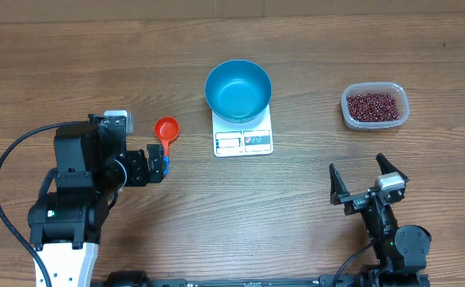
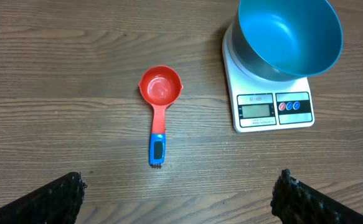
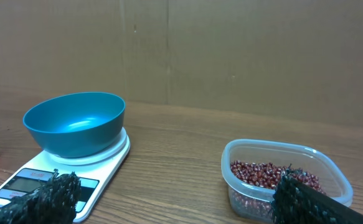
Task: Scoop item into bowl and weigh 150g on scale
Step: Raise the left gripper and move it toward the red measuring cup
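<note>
We work on a wooden table (image 1: 216, 239), and we judge the task to be at its very first step: nothing is scooped yet.

The left gripper (image 1: 157, 162) stands with its claw wide, holding nothing. The right gripper (image 1: 357, 166) stands just as wide and equally empty, low on the right side, well apart from everything but nearest the beans' container.

Near the middle sits the blue bowl (image 1: 238, 89), upright on the white scale (image 1: 243, 141), covering the rear part of it and leaving the display strip uncovered toward us. The bowl is empty. We cannot read the display.

Well to the right of the scale is a clear plastic container (image 1: 403, 97), upright and lidless.

To the left of the scale lies the orange-red scoop (image 1: 167, 131), flat on the wood, cup away from the arm and its blue-tipped handle pointing at the left gripper. In the left wrist view the handle end lies just ahead of the spread fingers, untouched.

The beans (image 1: 373, 105) all lie as a shallow maroon layer inside the container.

The next move, as we see it, calls for the left claw to advance along the handle, close on its blue end and lift the scoop level. The container lies far across the table, so the reach over the bowl needs care.
</note>
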